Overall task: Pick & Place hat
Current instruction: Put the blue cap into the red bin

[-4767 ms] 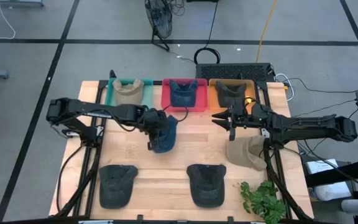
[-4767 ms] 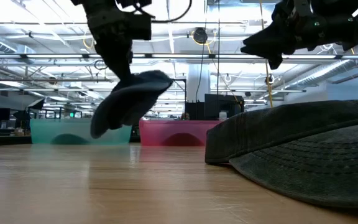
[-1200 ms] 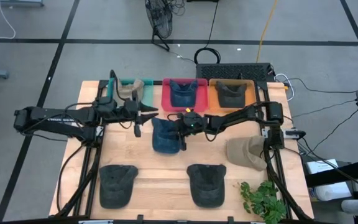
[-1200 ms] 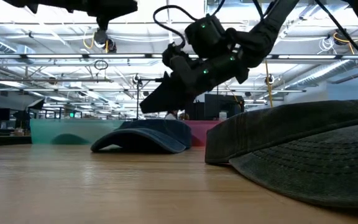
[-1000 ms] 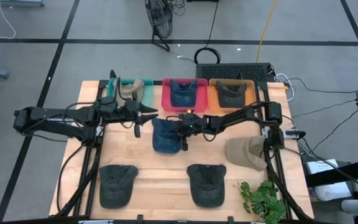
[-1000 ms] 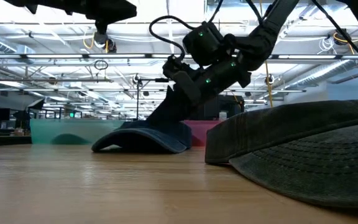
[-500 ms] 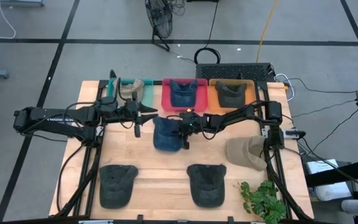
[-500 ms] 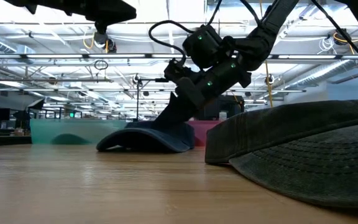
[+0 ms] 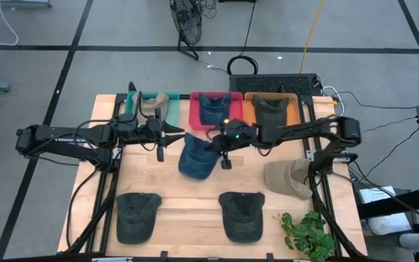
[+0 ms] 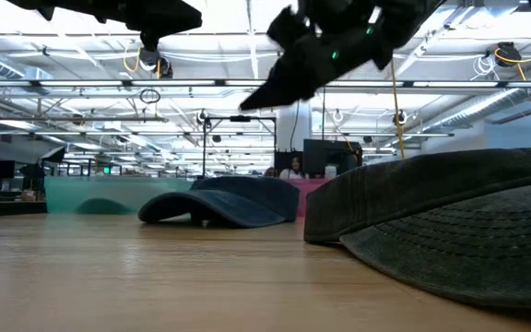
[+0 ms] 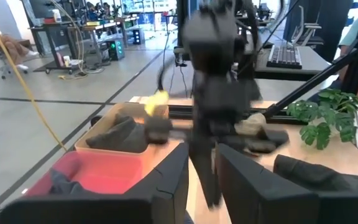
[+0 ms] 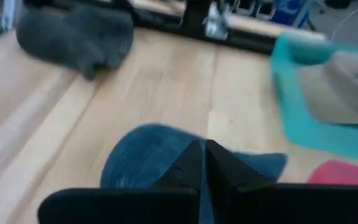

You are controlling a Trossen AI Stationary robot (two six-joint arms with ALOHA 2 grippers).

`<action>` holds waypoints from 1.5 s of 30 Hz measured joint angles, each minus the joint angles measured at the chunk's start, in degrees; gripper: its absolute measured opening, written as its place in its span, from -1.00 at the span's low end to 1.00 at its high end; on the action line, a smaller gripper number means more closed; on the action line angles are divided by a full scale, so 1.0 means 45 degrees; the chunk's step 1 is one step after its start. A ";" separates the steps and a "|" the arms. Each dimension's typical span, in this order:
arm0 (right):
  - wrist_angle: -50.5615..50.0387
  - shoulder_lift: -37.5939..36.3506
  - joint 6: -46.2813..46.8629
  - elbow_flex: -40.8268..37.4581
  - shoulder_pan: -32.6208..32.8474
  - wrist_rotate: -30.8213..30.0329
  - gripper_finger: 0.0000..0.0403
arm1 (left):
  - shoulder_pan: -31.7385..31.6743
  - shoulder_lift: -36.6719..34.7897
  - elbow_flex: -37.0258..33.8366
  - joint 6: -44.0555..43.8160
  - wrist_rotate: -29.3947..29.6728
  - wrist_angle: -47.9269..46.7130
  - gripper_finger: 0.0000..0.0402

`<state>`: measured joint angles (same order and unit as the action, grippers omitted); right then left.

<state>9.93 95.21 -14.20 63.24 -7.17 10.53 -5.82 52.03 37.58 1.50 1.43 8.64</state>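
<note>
1. Hat in blue denim, a soft cap with a brim (image 9: 196, 159), is seen lying flat on the pale wooden tabletop (image 9: 173, 204), in front of the pink tray (image 9: 215, 109) at the back edge; in the low view (image 10: 221, 202) it rests on the wood with nothing holding it.
2. Two dark grey caps (image 9: 137, 216) (image 9: 241, 215) are laid along the front edge of the tabletop, and a tan cap (image 9: 289, 178) lies on the right side, near a green leafy plant (image 9: 308, 234) at the front right corner.
3. Three trays are set side by side at the back: a teal tray (image 9: 132, 109) with a tan cap inside, the pink tray with a blue cap inside, and an orange tray (image 9: 253, 109) with a dark cap inside.
4. The right gripper (image 9: 226, 156) is found just beside the right edge of the blue denim hat, raised above the tabletop; its fingers are pressed together with nothing between them, as shown in the right wrist view (image 12: 204, 163).
5. The left gripper (image 9: 161, 144) is held above the tabletop left of the blue denim hat, in front of the teal tray, its fingers parted a little and holding nothing (image 11: 202, 177).
</note>
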 joint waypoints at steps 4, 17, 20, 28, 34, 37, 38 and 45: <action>-0.0027 -0.0507 0.1082 0.0005 -0.0228 -0.0025 -0.95 | 0.0076 0.0000 0.0000 0.0015 -0.0047 0.0000 -0.55; 0.2889 0.3597 0.1994 0.0029 0.0205 -0.0117 -0.51 | 0.0061 0.0000 0.0000 0.0329 0.0091 -0.0359 -0.55; 0.2808 0.4135 0.1993 0.0010 0.0099 -0.0317 -0.49 | 0.0036 0.0000 0.0000 0.0371 0.0131 -0.0360 -0.55; 0.2634 0.4101 0.2002 0.0029 -0.0032 0.0008 -0.65 | -0.0002 0.0000 0.0000 0.0389 0.0162 -0.0378 -0.55; 0.2412 0.4101 0.1984 0.0029 -0.0069 0.0066 -0.97 | -0.0002 0.0000 0.0000 0.0384 0.0168 -0.0544 -0.55; 0.2397 0.4101 0.1816 0.0029 -0.0061 0.0066 -0.98 | -0.0002 0.0000 0.0000 0.0384 0.0350 -0.0578 -0.55; 0.2401 0.4098 0.1673 0.0029 -0.0042 0.0070 -0.99 | -0.0002 0.0000 0.0000 0.0384 0.0364 -0.0588 -0.55; 0.1130 0.1974 0.0346 0.0027 0.0097 0.0074 -1.00 | -0.0017 0.0005 0.0000 0.0570 0.0364 -0.0663 -0.55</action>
<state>15.01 104.10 -12.64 63.36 -6.74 10.87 -5.89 52.05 37.58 4.06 3.07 5.66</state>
